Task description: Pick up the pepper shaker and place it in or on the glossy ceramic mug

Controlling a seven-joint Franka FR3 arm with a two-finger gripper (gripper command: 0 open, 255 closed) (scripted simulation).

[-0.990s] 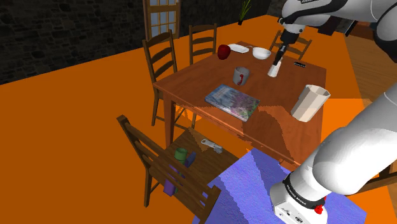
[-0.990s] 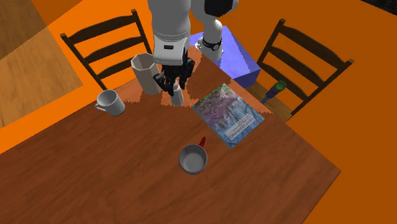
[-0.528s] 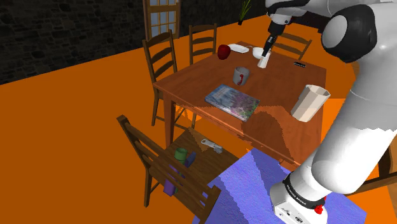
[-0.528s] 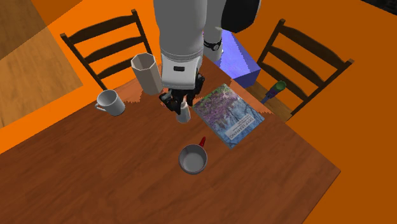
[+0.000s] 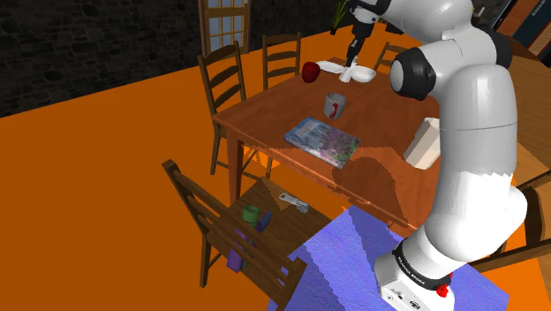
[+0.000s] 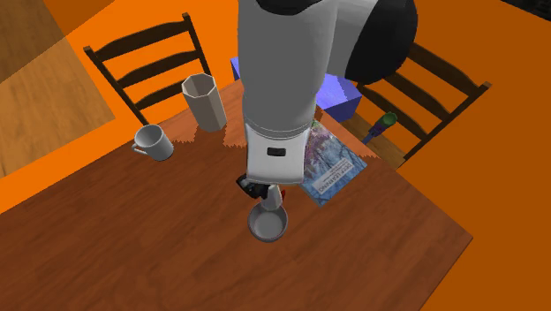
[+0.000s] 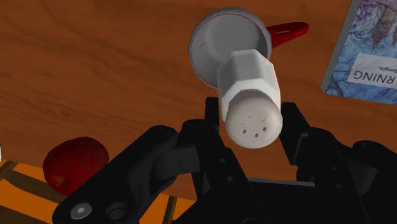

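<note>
Still clamps the white pepper shaker (image 7: 249, 89) in the pincer (image 7: 252, 121); has carried it across the worktop (image 7: 95, 63) from beside the magazine (image 7: 369, 57) to over the grey, red-handled mug (image 7: 210, 44).

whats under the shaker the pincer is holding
A grey mug with a red handle, on the wooden table. The shaker, clasped in the pincer, covers much of its inside.
</note>
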